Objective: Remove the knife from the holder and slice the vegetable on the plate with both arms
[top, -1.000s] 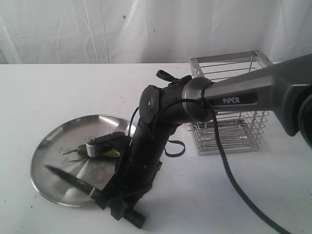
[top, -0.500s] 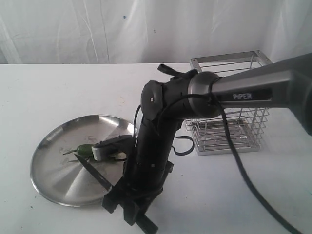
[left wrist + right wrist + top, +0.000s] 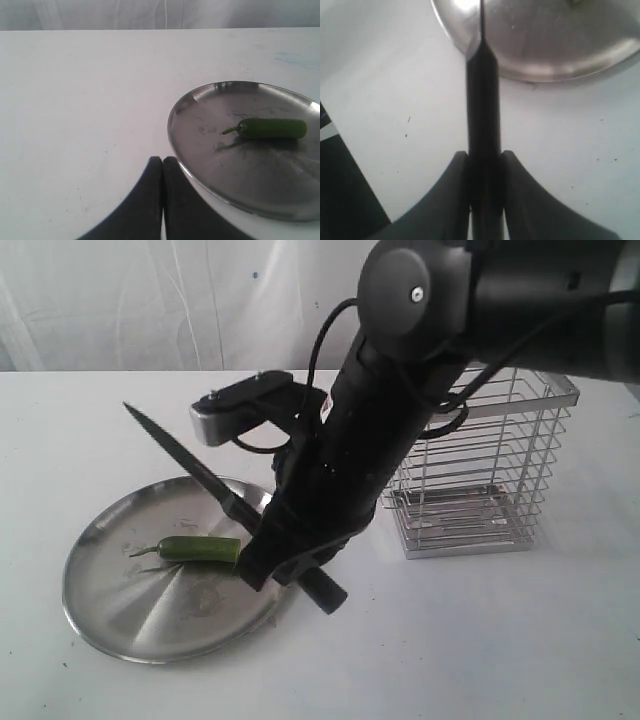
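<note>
The green vegetable lies whole on the steel plate, stem to the left. My right gripper hangs over the plate's right rim, shut on the black handle of the knife. The dark blade slants up and to the left, well above the vegetable. The right wrist view shows that gripper clamping the knife, whose edge points over the plate. My left gripper is shut and empty beside the plate, short of the vegetable. I cannot see it in the exterior view.
The wire holder stands at the right behind the bulky right arm, and I see nothing inside it. A silver and black block sticks out from that arm's wrist. White table runs left of and behind the plate.
The right arm has risen and swung, lifting the knife off the plate so its blade now tilts upward. The silver block moved up off the vegetable, which now lies uncovered.
</note>
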Robot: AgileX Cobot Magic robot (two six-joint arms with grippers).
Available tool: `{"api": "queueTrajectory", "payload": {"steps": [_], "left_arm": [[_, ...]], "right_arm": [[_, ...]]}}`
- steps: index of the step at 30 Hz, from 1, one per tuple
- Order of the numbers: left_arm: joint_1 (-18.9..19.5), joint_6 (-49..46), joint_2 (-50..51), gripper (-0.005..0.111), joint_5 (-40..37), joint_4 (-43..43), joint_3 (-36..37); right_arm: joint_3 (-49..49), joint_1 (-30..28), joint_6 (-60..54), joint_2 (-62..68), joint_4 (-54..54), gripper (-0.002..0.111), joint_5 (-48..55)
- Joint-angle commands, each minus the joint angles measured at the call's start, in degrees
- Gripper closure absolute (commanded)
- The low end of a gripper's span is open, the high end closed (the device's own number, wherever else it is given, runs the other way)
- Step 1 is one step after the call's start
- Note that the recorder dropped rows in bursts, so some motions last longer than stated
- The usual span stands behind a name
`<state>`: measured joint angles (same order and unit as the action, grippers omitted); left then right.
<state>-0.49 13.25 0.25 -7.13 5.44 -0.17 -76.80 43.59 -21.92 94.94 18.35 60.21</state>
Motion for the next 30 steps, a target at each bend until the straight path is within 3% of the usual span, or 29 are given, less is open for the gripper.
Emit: {"api": "queueTrajectory", "payload": {"steps": [1,5,10,12,24,27,30], "left_arm": [[-0.16,0.14,-0.25,0.107,0.05,-0.19,0.17],[-0.16,0.14,-0.25,0.107,0.05,-0.19,0.17],[-0.16,0.14,-0.25,0.107,0.05,-0.19,0.17],[-0.16,0.14,-0.25,0.107,0.05,-0.19,0.17],[-0.16,0.14,-0.25,0.107,0.21,-0.19,0.17],[-0.16,0.25,-0.25,0.107,2.14,-0.47,0.17],[-0.16,6.52,-0.25,0.107,9.43,-3.66,0.17]], "right_arm": [[2.12,-0.11,-0.43,-0.24,1.71,0.108,3.75],[3.99,-0.11,-8.72,3.04,1.16,0.108,7.17],[4.14,-0.19,4.46,3.92,-2.18,0.108,-4.94],[4.14,-0.19,4.61,4.05,-1.37,0.108,-6.37],[4.26,-0.08,4.39,4.03,2.83,0.108,-1.96],[4.26,-0.08,4.99,4.03,2.83,0.108,-1.06],[4.26,-0.08,7.91,4.03,2.96,0.108,-1.07]]}}
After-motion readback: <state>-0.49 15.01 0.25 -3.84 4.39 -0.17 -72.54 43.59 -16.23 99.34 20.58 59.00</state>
